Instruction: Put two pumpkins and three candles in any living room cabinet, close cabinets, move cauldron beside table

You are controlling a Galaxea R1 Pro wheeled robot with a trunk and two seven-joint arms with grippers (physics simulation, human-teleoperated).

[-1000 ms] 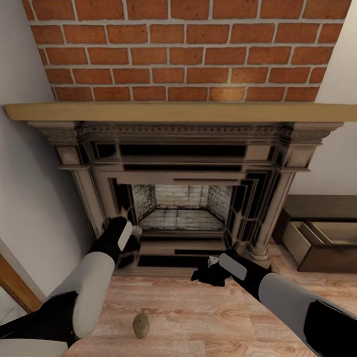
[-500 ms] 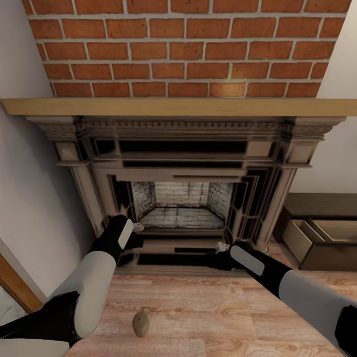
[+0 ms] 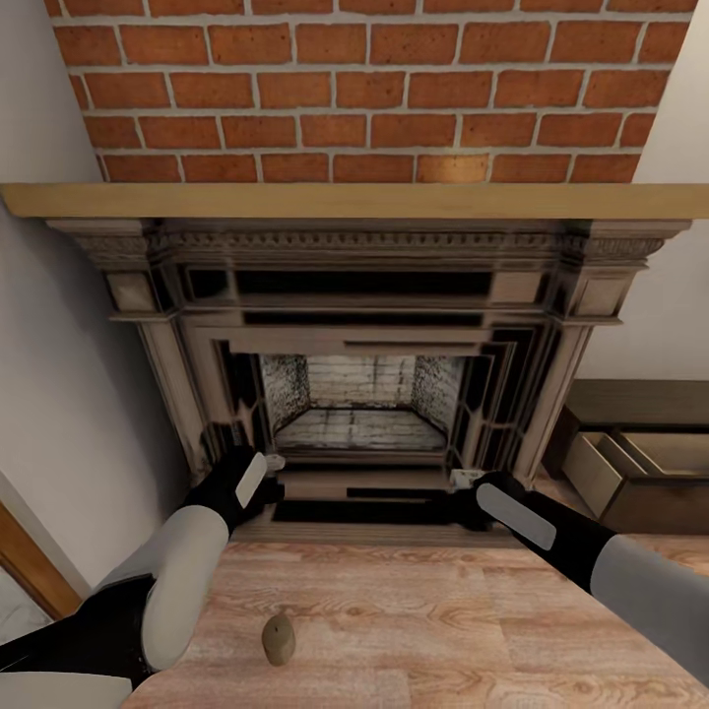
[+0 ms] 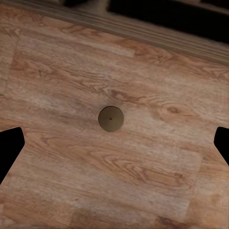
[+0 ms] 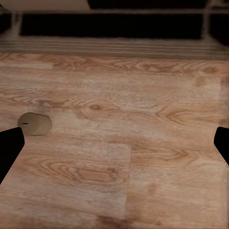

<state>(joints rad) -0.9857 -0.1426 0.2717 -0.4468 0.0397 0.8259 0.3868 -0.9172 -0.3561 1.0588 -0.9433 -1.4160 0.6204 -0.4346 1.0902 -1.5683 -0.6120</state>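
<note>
One stubby grey-beige candle (image 3: pixel 279 638) stands upright on the wooden floor, close in front of me between my two arms. In the left wrist view the candle (image 4: pixel 110 118) is seen from above, well below the open left gripper (image 4: pixel 114 143), whose dark fingertips (image 4: pixel 9 148) sit wide apart. My left gripper (image 3: pixel 268 480) hovers by the hearth's left side. My right gripper (image 3: pixel 455 495) is open too and empty, held near the hearth's right side; the candle (image 5: pixel 34 124) lies off to one side of it. The dark-brown cabinet (image 3: pixel 640 404) stands at the right with a drawer (image 3: pixel 630 471) pulled open.
An ornate beige fireplace (image 3: pixel 359 325) with a wooden mantel (image 3: pixel 354 200) under a brick wall fills the space ahead. A white wall runs along the left, with a wooden frame edge (image 3: pixel 30 566) at the lower left. Wood floor (image 3: pixel 423 630) spreads in front.
My right arm has swung right and forward toward the hearth's right side. The left arm has barely shifted. The camera view moved slightly; the candle stayed put.
</note>
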